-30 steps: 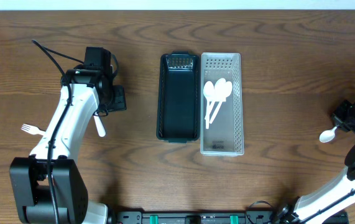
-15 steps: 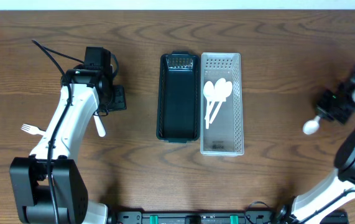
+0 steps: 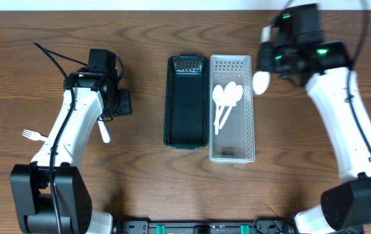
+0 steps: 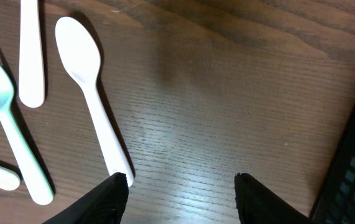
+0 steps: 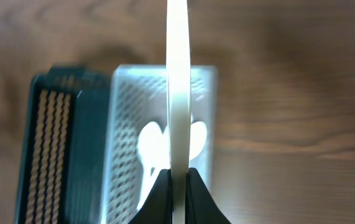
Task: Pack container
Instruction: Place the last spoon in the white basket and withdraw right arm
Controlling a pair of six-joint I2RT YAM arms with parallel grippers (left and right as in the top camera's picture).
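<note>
Arriving: spoon (image 3: 260, 82), now beside clear tray (image 3: 234, 142)

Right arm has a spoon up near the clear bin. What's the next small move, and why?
Probably shift the right gripper sideways until it is over the middle of the clear bin, then lower. It is shut on a white spoon whose bowl hangs just outside the bin's right wall; other spoons already lie inside.

The brown wooden table (image 3: 146, 175) is showing streaked grain. The dark green plastic tray (image 3: 186, 110) is appearing perforated, the white plastic spoon (image 5: 178, 81) plain, the white plastic basket (image 3: 232, 146) finely perforated.
</note>
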